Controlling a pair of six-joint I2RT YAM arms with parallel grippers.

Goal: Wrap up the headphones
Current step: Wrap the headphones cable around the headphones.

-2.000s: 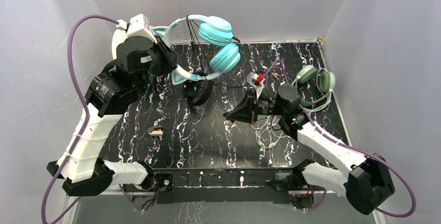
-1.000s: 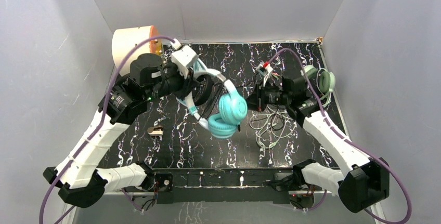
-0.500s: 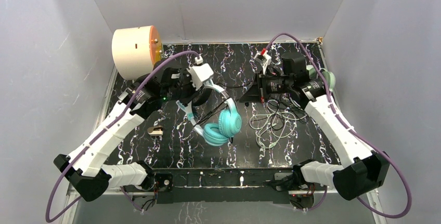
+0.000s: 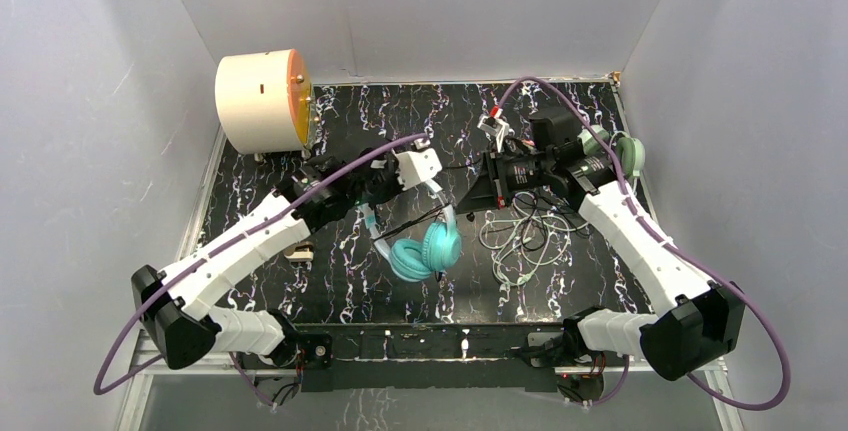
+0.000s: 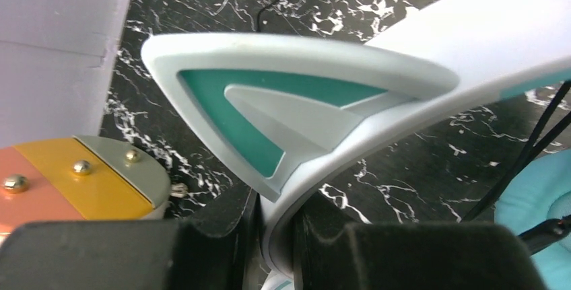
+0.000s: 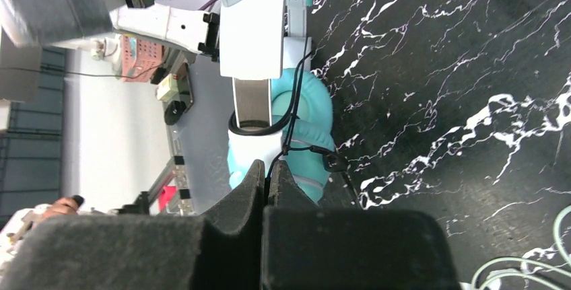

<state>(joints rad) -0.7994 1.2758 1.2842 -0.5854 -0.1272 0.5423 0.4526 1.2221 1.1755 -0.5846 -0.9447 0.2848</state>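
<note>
Top external: teal headset [image 4: 425, 249] mid table [image 4: 345, 286].

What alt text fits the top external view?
Left gripper clamps the white cat-ear band of the teal over-ear headphones at the centre of the black marbled table; right gripper pinches their black cord. A pale sage-green headset with loose light cable lies at right; a cream-and-orange drum sits back left.
</note>
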